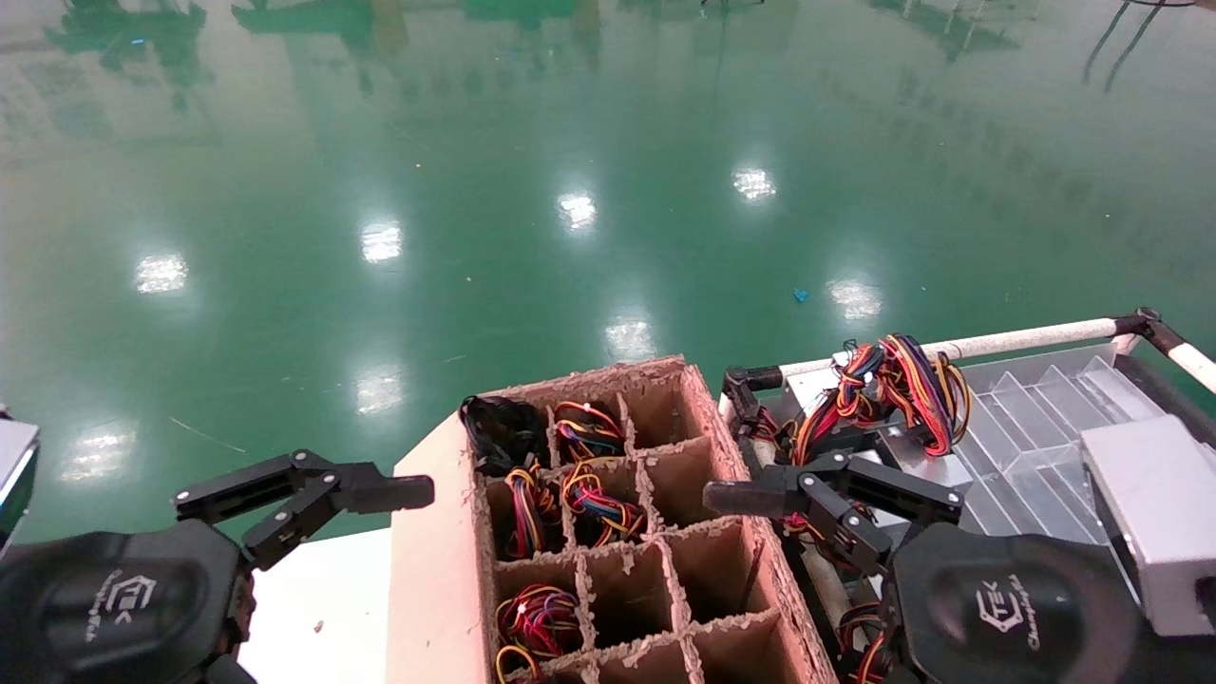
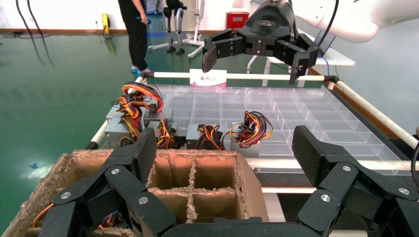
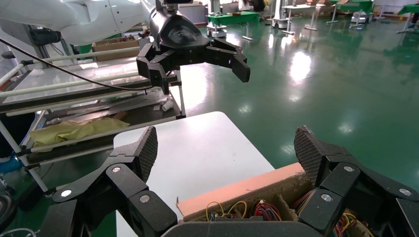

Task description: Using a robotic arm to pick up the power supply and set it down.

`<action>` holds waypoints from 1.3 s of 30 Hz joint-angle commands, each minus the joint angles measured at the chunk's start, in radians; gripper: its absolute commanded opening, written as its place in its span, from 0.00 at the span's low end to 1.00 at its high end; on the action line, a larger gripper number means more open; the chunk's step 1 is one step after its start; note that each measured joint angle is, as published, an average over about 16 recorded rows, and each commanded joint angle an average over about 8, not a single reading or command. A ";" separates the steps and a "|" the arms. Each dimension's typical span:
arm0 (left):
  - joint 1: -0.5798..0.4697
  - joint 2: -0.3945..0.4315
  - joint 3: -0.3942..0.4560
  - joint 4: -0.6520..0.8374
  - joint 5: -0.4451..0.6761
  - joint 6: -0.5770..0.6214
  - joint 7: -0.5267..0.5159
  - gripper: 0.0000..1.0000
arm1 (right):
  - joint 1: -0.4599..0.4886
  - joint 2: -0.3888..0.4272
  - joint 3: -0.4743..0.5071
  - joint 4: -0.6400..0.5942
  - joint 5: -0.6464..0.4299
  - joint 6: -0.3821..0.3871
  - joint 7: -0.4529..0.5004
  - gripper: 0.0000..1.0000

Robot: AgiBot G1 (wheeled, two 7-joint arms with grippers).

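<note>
Several power supplies, silver-grey boxes with red, yellow and orange wire loops (image 1: pixel 893 389), lie in the far-left corner of a clear divided tray (image 1: pixel 1035 427). One of them (image 2: pixel 247 131) sits closest to the cardboard box. My right gripper (image 3: pixel 227 140) hangs open and empty between the cardboard box and the tray, above both, facing left. My left gripper (image 2: pixel 225 143) hovers open and empty over the white table, just left of the cardboard box, and faces the tray. The robotic arm on the right (image 2: pixel 346 15) is white-shelled.
A brown cardboard divider box (image 1: pixel 722 427) stands in the middle on a white table (image 1: pixel 323 589). Coloured wire bundles (image 1: pixel 594 499) fill some of its cells. White rails (image 1: pixel 1007 339) frame the tray. Beyond lies green floor, with a person standing far off (image 2: pixel 136 29).
</note>
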 commanded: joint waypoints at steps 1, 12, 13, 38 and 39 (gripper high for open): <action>0.000 0.000 0.000 0.000 0.000 0.000 0.000 1.00 | 0.000 0.000 0.000 0.000 0.000 0.000 0.000 1.00; 0.000 0.000 0.000 0.000 0.000 0.000 0.000 0.79 | 0.000 0.000 0.000 0.000 0.000 0.000 0.000 1.00; 0.000 0.000 0.000 0.000 0.000 0.000 0.000 0.66 | 0.000 0.000 0.000 0.000 0.000 0.000 0.000 1.00; 0.000 0.000 0.000 0.000 0.000 0.000 0.000 0.00 | 0.001 -0.001 -0.003 -0.001 -0.008 0.003 -0.001 1.00; 0.000 0.000 0.000 0.000 0.000 0.000 0.000 0.00 | 0.003 -0.004 -0.005 -0.004 -0.014 0.006 -0.002 1.00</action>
